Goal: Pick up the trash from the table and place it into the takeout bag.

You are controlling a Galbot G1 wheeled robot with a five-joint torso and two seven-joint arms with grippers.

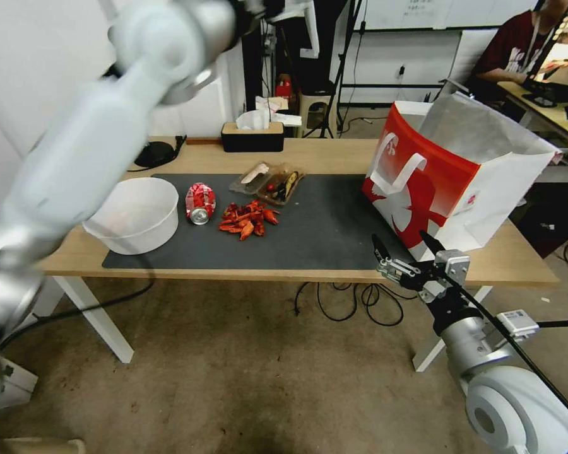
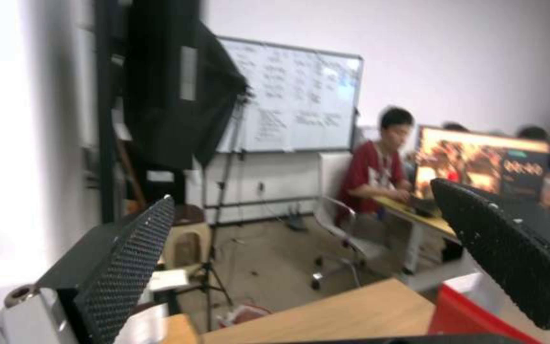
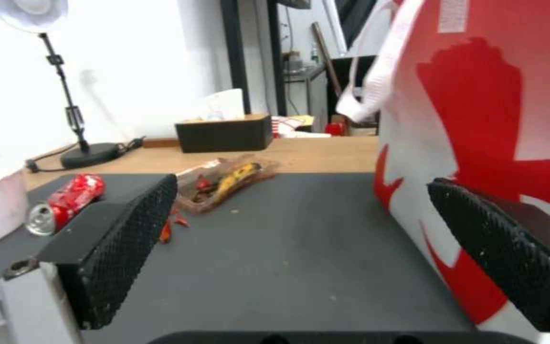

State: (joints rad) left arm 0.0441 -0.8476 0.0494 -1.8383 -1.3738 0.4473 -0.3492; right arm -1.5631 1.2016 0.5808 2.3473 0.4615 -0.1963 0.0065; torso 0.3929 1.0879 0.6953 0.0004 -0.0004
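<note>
Hovering at near edge of worktop (image 1: pixel 334 161), right pincer (image 1: pixel 402 247) spread wide, nothing between pads, takeout bag (image 1: pixel 451 176) just beside it. Left pincer (image 2: pixel 301 258) also spread, empty, raised high, pointing into room.

Trash on dark mat (image 1: pixel 322 227): crushed red can (image 1: pixel 200 203), red scraps (image 1: pixel 247 219), clear tray with leftovers (image 1: pixel 268 181), white bowl (image 1: pixel 136 213), all well apart from right pincer.

Advice: reach low across mat, take nearest piece first, avoid knocking bag wall, pinch gently.
</note>
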